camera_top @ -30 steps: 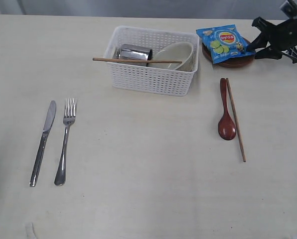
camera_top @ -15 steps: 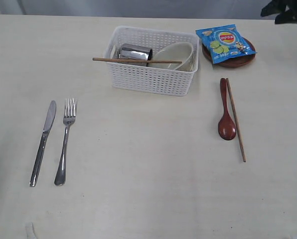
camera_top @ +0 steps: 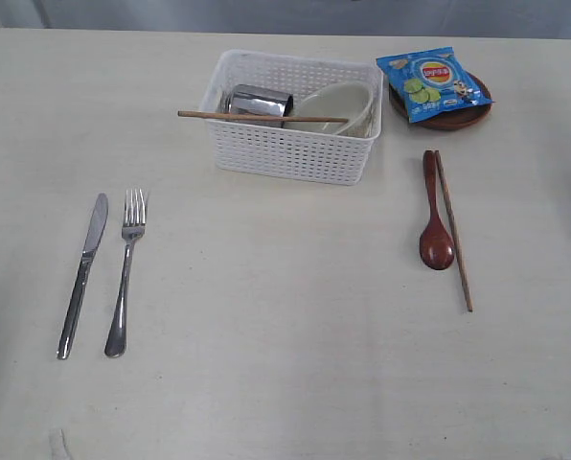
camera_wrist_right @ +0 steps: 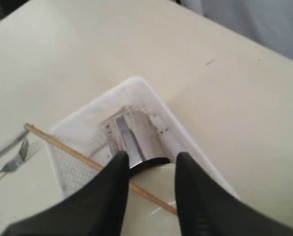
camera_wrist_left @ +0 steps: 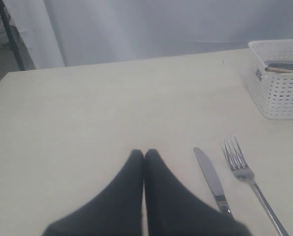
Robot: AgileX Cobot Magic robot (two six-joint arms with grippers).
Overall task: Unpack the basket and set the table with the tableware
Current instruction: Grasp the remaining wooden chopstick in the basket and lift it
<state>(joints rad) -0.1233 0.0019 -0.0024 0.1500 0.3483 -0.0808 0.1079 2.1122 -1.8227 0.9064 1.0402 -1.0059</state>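
HIDDEN: brown plate [camera_top: 463, 121] mostly under snack bag [camera_top: 431, 81], far right | VIEWS: only the wrist views show left pincer [camera_wrist_left: 144, 153], tips pressed together, empty, beside knife [camera_wrist_left: 211, 181]; right pincer [camera_wrist_right: 151, 157] parted, empty, seemingly above basket [camera_top: 295, 153] | BASKET: far centre of tabletop [camera_top: 285, 364]; holds cup [camera_wrist_right: 136, 140], bowl [camera_top: 335, 103], chopstick [camera_top: 263, 116] across rim | OUT: fork [camera_top: 125, 273] left, spoon [camera_top: 435, 216] right

Soft, even light; faint shadows; right wrist view blurred; cup [camera_top: 258, 101] glints.
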